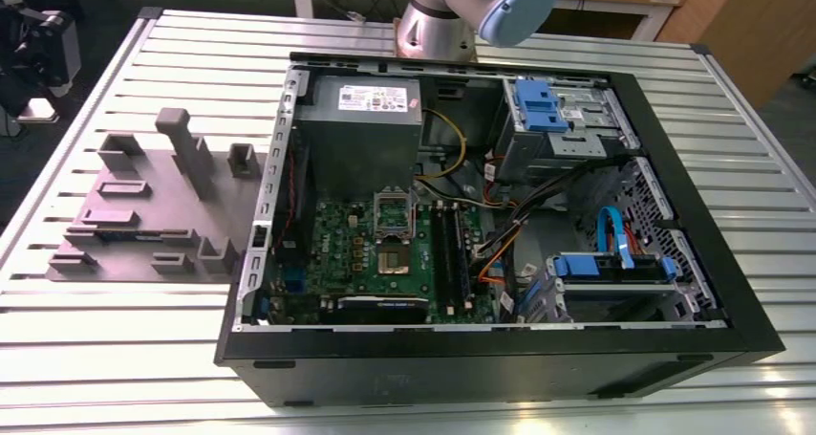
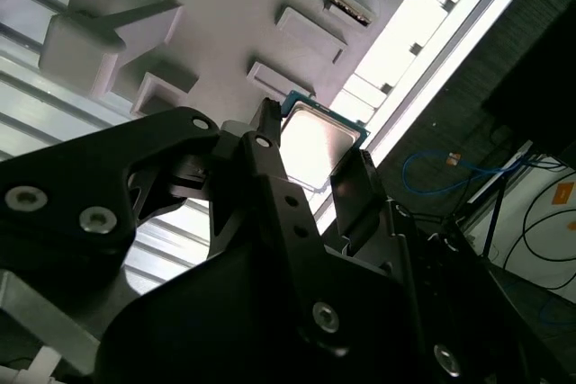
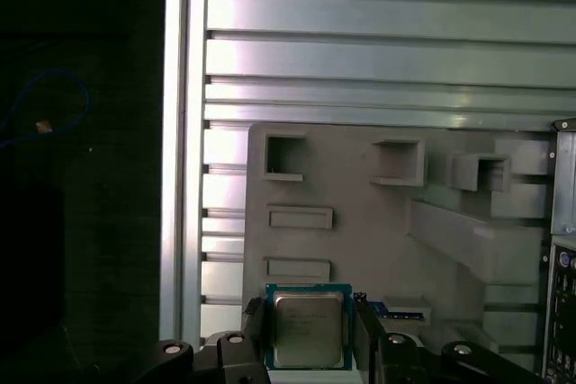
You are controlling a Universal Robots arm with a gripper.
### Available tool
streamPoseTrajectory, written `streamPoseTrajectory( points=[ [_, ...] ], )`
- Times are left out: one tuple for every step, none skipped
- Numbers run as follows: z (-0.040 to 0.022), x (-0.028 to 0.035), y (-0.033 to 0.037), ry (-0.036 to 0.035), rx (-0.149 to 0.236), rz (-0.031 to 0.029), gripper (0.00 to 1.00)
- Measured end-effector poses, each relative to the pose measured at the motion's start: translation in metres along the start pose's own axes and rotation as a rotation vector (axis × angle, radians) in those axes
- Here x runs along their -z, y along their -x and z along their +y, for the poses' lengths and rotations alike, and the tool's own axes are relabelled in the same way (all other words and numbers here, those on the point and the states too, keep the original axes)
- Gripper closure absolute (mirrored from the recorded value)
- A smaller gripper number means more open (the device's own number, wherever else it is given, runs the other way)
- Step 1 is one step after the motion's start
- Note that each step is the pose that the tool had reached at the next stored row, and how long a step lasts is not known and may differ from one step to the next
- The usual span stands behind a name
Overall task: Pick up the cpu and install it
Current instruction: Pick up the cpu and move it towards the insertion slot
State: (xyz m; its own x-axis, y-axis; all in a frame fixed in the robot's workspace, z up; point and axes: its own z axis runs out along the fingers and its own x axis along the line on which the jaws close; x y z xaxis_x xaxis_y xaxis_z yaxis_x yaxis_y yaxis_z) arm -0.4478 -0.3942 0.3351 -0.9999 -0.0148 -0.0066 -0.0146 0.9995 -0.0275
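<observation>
Item: small flat square cpu (image 3: 308, 328), silvery metal top, thin blue-green rim. The black two-finger gripper (image 3: 309, 314) is clamping its opposite edges, probably sparing the underside, over the grey moulded parts tray (image 3: 378, 222); whether it is lifted clear is uncertain.

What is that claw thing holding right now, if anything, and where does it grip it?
The fingers pinch the cpu by two opposite side edges, leaving its silvery top uncovered.
</observation>
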Motion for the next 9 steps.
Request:
streamPoseTrajectory(
  points=[
    [0.0, 0.0, 0.0, 0.0, 0.0, 0.0, 0.53],
    [0.0, 0.0, 0.0, 0.0, 0.0, -0.0001, 0.53],
    [0.0, 0.0004, 0.0, -0.0002, 0.0, 0.0002, 0.53],
    [0.0, 0.0005, 0.0, -0.0002, 0.0, 0.0001, 0.53],
    [0.0, 0.0006, 0.0, -0.0001, 0.0, 0.0002, 0.53],
    [0.0, 0.0007, 0.0, -0.0002, 0.0, 0.0002, 0.53],
    [0.0, 0.0009, 0.0, -0.0003, 0.0, 0.0003, 0.53],
    [0.0, 0.0011, 0.0, -0.0002, 0.0, 0.0003, 0.53],
    [0.0, 0.0014, 0.0, -0.0002, 0.0, 0.0002, 0.53]
  ],
)
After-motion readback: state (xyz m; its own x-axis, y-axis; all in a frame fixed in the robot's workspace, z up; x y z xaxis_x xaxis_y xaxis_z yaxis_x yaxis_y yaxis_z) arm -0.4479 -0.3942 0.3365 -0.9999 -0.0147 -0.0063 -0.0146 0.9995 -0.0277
